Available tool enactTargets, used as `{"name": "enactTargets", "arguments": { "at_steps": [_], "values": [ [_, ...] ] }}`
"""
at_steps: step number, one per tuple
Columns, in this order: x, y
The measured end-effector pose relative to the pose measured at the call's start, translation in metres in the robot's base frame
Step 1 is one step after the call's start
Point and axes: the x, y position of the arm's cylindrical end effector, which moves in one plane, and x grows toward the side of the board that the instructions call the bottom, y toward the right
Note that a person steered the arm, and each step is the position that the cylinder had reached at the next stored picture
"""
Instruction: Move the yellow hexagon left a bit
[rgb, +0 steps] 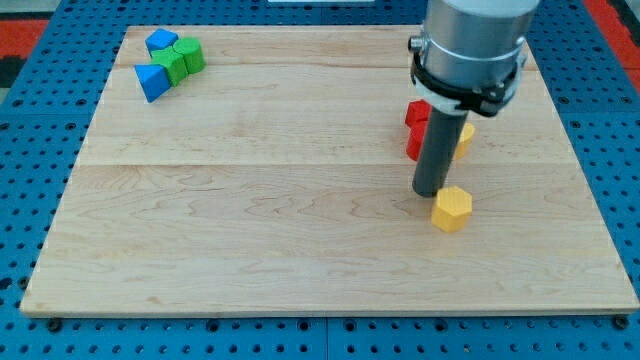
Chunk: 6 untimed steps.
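Observation:
The yellow hexagon (452, 208) lies on the wooden board (260, 200) at the view's right, a little below the middle. My tip (430, 192) rests on the board just left of and slightly above the hexagon, almost touching its upper left edge. The arm's grey body rises above it at the view's top right.
Two red blocks (417, 128) sit close together behind the rod, with another yellow block (464, 138) to their right, partly hidden. At the view's top left, two blue blocks (153, 80) and two green blocks (183, 58) cluster together. A blue perforated table surrounds the board.

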Motion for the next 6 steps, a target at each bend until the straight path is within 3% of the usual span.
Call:
{"name": "enactTargets", "arguments": {
  "at_steps": [2, 3, 4, 5, 6],
  "values": [
    [-0.001, 0.073],
    [0.037, 0.065],
    [0.048, -0.022],
    [0.007, 0.0],
    [0.005, -0.049]
  ]
}}
